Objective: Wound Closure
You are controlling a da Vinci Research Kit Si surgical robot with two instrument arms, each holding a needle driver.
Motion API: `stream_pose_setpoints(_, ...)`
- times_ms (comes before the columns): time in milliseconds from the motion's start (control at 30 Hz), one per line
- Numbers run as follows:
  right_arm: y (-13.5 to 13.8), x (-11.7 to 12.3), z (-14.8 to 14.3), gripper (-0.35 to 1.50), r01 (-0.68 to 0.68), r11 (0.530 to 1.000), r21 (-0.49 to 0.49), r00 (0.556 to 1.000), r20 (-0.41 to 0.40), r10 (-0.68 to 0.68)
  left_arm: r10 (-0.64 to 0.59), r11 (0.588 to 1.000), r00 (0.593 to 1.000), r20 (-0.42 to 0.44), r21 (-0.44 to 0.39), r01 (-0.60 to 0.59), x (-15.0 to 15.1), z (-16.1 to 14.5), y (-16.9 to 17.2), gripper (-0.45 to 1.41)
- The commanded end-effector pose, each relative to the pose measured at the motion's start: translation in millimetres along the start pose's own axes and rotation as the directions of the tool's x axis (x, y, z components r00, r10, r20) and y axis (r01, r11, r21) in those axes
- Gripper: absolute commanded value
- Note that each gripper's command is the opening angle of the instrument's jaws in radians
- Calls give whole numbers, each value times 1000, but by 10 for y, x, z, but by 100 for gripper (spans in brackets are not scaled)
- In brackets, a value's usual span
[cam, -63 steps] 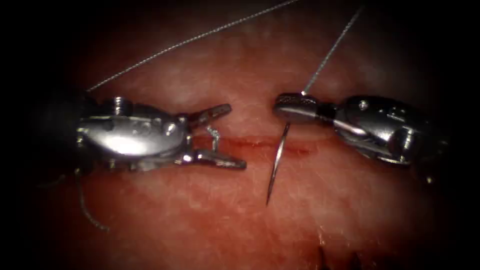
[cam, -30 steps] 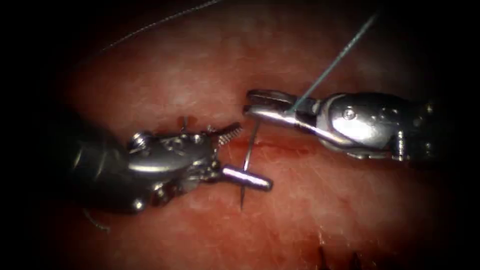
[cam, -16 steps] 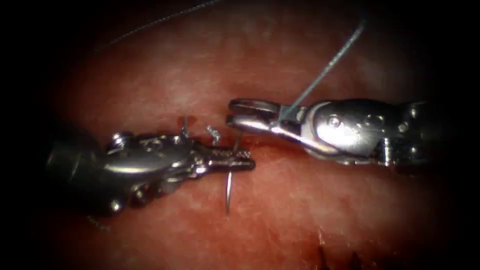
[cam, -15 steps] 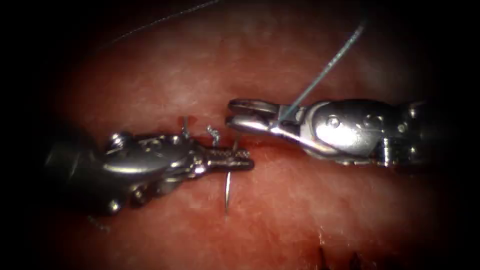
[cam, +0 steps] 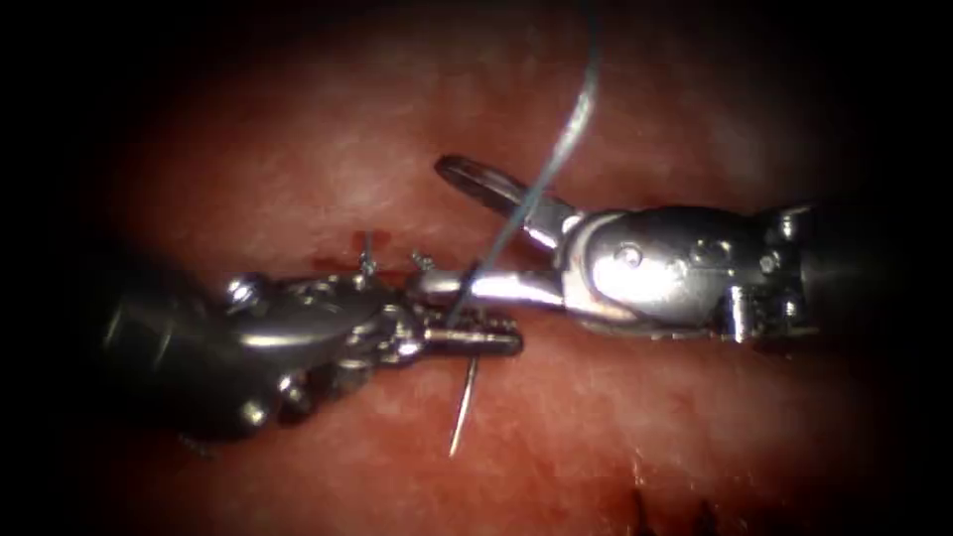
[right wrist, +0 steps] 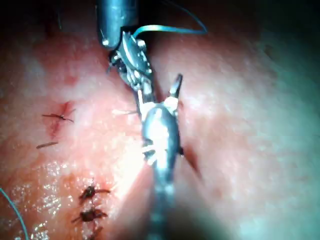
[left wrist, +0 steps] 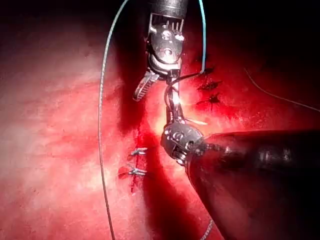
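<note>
Pincers (cam: pixel 476 328) glossy metal; needle (cam: pixel 462 417) shiny steel; tissue (cam: pixel 695 417) moist.

We see the curved needle (cam: pixel 464 412) gripped near mid-curve, its tip free above the tissue (cam: pixel 695 437) near the cut (cam: pixel 333 262), thread (cam: pixel 556 159) trailing far.

2 tools: the left tool (cam: pixel 467 333) and the right tool (cam: pixel 476 233), each with 2 jaws. 1 curved needle (cam: pixel 463 412). 1 blue-grey thread (cam: pixel 566 139) running up from the needle. 1 piece of tissue (cam: pixel 695 417) with 1 cut (cam: pixel 328 263) across it. Beside the left tool, 2 short knotted thread ends (cam: pixel 367 253) stand up from the cut; the left wrist view shows 2 finished stitches (left wrist: pixel 136 161).
</note>
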Motion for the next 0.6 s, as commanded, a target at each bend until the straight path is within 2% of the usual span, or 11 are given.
stream_pose_setpoints(33, -6, -4, 3, 91, -5, 1000, -3, 1000, -10, 5, -7, 1000, 1000, 5, -12, 7, -13, 4, 0, -45)
stream_pose_setpoints(100, -5, -3, 1, 86, -7, 1000, -9, 1000, -10, 7, -4, 1000, 1000, 11, -21, 4, -13, 5, 1, -45)
stream_pose_setpoints(267, -5, 2, -3, 74, -12, 1000, -21, 1000, 4, 12, -1, 1000, 1000, -11, 18, 1, -11, 4, 1, -45)
stream_pose_setpoints(467, -10, 5, -3, 69, 64, 998, -5, 993, 102, -63, 2, 996, 1000, -17, 94, 0, -6, -2, 3, -45)
stream_pose_setpoints(600, -15, 7, -1, 68, 141, 990, 2, 978, 155, -140, -2, 993, 1000, -16, 115, 4, -4, -4, 5, -45)
